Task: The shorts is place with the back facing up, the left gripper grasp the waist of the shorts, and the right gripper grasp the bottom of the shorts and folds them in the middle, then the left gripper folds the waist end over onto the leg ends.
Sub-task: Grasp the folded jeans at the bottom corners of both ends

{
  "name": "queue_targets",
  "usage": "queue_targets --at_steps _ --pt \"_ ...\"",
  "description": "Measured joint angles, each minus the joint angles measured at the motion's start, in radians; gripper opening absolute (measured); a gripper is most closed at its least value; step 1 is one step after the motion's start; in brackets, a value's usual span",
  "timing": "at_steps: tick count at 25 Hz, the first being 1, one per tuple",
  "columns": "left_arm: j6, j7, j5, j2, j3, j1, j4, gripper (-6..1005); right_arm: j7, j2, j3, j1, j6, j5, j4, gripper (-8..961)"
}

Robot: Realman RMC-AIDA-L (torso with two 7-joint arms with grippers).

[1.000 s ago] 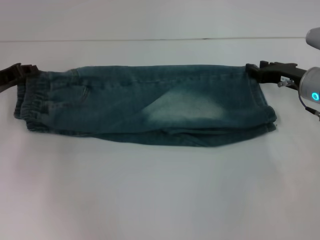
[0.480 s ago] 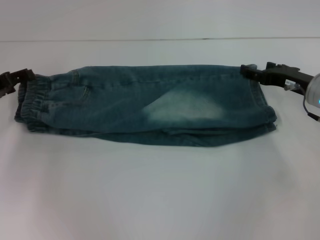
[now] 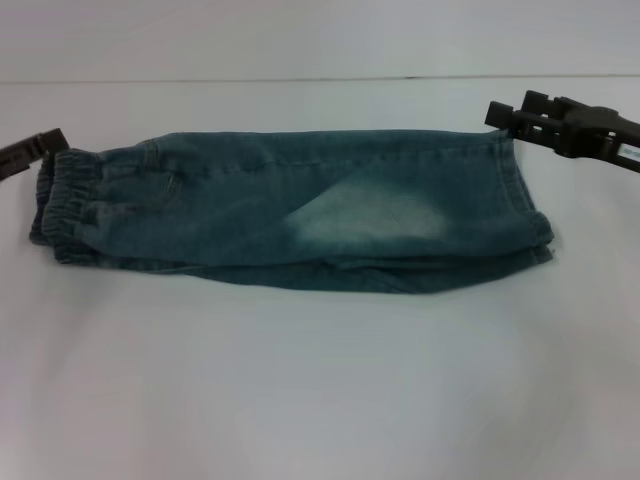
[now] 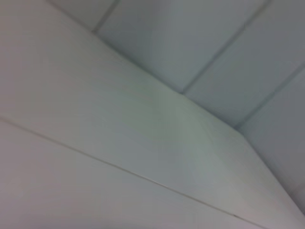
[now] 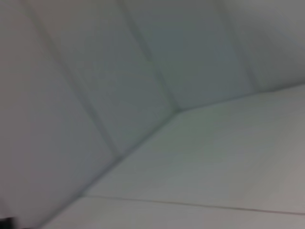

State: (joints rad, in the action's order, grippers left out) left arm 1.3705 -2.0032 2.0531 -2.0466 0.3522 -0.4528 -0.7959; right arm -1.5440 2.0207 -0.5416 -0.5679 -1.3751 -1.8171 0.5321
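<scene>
- Left tool (image 3: 45,145) is sitting at the far left edge of the head view, just beside the waist of the shorts (image 3: 68,205), at its back corner. Only its tip is showing, but it's apart; can't tell if it's touching the cloth.
- Right tool (image 3: 508,118) is hanging by the back right corner of the shorts (image 3: 300,210), near the bottom of the shorts (image 3: 528,215). Its two fingers are showing w/ a wide gap, not clamped on anything.
- Shorts are lying flat on the white surface (image 3: 320,380), folded long-ways, waist to the left & leg ends to the right.
- Both wrist views are showing only pale panels.
</scene>
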Motion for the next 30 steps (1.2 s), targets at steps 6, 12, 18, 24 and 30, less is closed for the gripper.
queue_targets --at_steps 6,12,18,24,30 --pt "0.079 0.013 0.017 0.010 0.008 0.014 -0.017 945 -0.023 -0.070 -0.063 0.026 -0.397 -0.001 0.070 946" --pt "0.072 0.002 0.128 0.021 0.012 -0.008 -0.017 944 -0.022 -0.060 -0.120 0.057 -0.512 -0.123 0.164 947" --pt "0.004 -0.002 0.318 0.037 0.018 -0.058 -0.014 943 -0.017 -0.022 -0.119 0.052 -0.475 -0.180 0.156 947" --pt "-0.051 -0.006 0.375 0.041 0.041 -0.071 -0.017 942 -0.017 -0.002 -0.127 0.043 -0.457 -0.181 0.155 946" --pt "-0.157 0.000 0.383 0.033 0.134 -0.084 0.004 941 -0.025 0.001 -0.128 0.033 -0.435 -0.182 0.139 946"
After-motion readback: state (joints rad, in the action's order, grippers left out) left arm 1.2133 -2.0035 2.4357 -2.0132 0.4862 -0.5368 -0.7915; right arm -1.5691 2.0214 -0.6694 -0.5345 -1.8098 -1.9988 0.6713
